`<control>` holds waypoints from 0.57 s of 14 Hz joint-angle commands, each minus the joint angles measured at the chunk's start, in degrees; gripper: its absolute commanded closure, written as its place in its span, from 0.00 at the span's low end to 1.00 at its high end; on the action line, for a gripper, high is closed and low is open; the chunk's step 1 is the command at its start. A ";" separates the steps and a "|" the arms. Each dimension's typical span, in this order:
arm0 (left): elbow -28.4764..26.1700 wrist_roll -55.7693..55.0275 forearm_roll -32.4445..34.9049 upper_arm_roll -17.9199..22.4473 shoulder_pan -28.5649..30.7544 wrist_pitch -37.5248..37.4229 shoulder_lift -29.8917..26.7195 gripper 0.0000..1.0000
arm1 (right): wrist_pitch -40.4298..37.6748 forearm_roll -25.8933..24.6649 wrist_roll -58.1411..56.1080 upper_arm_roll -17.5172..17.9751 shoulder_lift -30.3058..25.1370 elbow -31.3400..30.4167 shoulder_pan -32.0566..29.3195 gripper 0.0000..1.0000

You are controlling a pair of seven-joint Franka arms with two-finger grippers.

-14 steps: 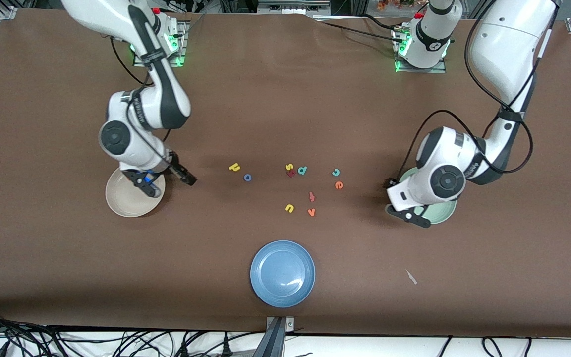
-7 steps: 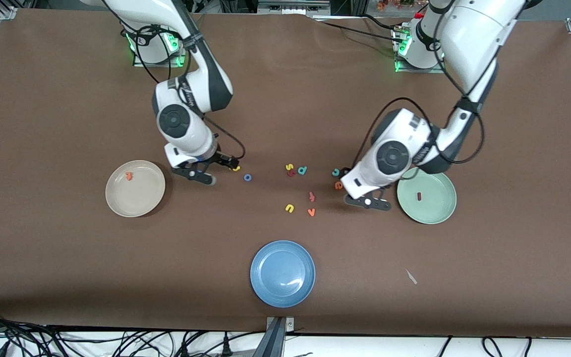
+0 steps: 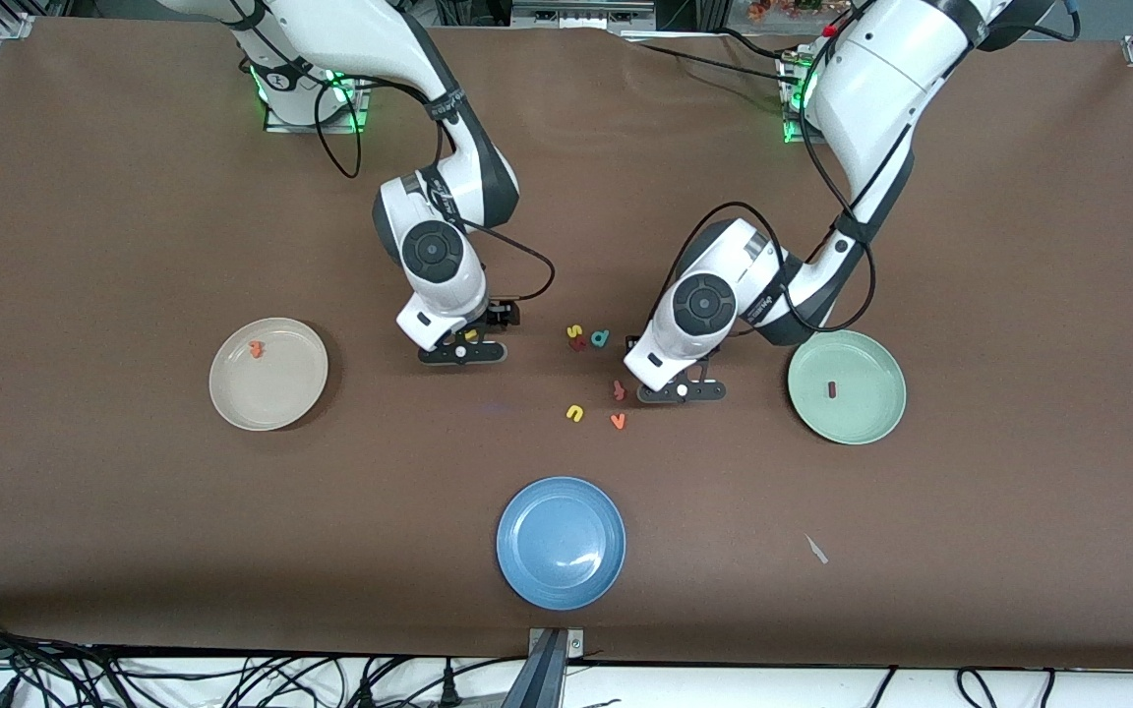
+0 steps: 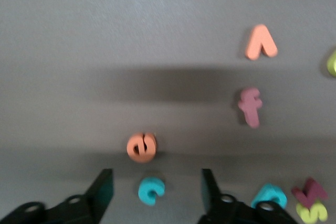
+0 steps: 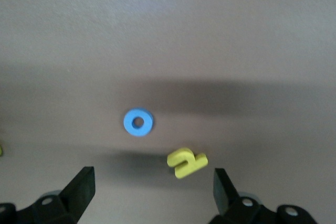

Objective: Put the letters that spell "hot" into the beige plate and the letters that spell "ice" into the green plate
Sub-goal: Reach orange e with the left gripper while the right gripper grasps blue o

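My left gripper is open and hangs low over the teal c, a finger on each side and not touching it. The orange e lies just beside the c. My right gripper is open over the table, with the yellow h near one fingertip and the blue o a little past it. In the front view the left gripper and right gripper hide most of these letters. The orange t lies in the beige plate. The dark red i lies in the green plate.
Loose letters lie mid-table between the grippers: a yellow s, a teal d, an f, a yellow u and an orange v. A blue plate sits nearer the front camera.
Both arms have swung from over their plates in toward the middle letters. The t in the beige plate and the i in the green plate have come into view.
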 commanded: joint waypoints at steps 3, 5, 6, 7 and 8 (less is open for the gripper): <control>1.55 -0.26 0.26 0.23 0.18 3.90 2.35 0.40 | -0.17 -0.24 -4.10 -0.33 4.41 5.48 -0.72 0.01; 1.46 0.43 0.44 0.50 0.00 4.09 2.61 0.40 | 0.09 0.20 -4.81 -0.33 4.50 5.48 -0.90 0.01; 1.20 0.78 1.14 0.67 0.27 4.18 2.53 0.39 | 0.44 0.20 -4.81 -0.33 4.76 5.48 -0.98 0.01; 0.94 0.61 2.80 0.67 0.27 3.92 2.52 0.39 | 1.06 0.29 -4.81 -0.24 4.85 5.48 -1.16 0.02; 0.67 0.61 3.68 0.67 0.27 3.74 2.52 0.38 | 2.02 0.29 -4.72 -0.24 5.28 5.48 -1.16 0.04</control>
